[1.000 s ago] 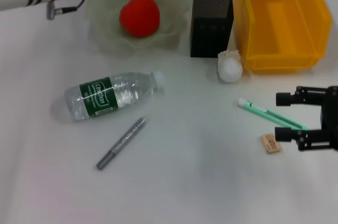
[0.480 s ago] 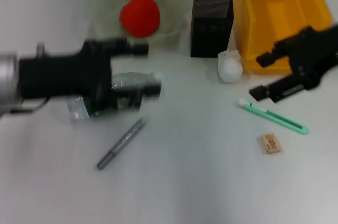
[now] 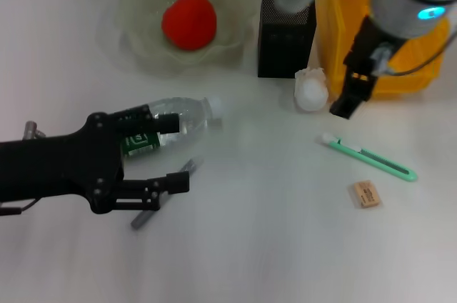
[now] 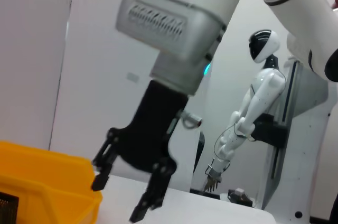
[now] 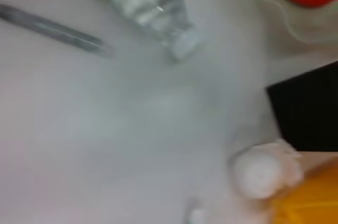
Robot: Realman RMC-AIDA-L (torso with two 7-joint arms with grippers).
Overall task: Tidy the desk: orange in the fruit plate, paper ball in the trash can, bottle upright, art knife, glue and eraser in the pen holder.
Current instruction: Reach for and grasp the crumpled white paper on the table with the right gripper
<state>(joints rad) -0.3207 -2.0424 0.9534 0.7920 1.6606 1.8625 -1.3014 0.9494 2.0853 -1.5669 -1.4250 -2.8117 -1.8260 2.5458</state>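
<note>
The orange (image 3: 188, 22) lies in the clear fruit plate (image 3: 235, 3). The bottle (image 3: 187, 112) lies on its side, and my open left gripper (image 3: 174, 153) is well above it, one finger across its label in the head view. A grey pen-like stick (image 3: 187, 168) lies partly under that gripper. The paper ball (image 3: 311, 91) rests by the black pen holder (image 3: 285, 31) and the yellow bin (image 3: 385, 31). My right gripper (image 3: 351, 92) hangs open just right of the ball; the left wrist view (image 4: 119, 200) shows it open. The green art knife (image 3: 368, 156) and the eraser (image 3: 365, 194) lie at front right.
The right wrist view shows the bottle (image 5: 153, 2), the grey stick (image 5: 53, 28), the paper ball (image 5: 264, 168), the pen holder (image 5: 309, 108) and the bin's corner (image 5: 311, 203). White desk surface stretches across the front.
My left arm has swung from the back by the plate over to the bottle at front left. My right arm has moved from beside the eraser to the back right, near the paper ball.
</note>
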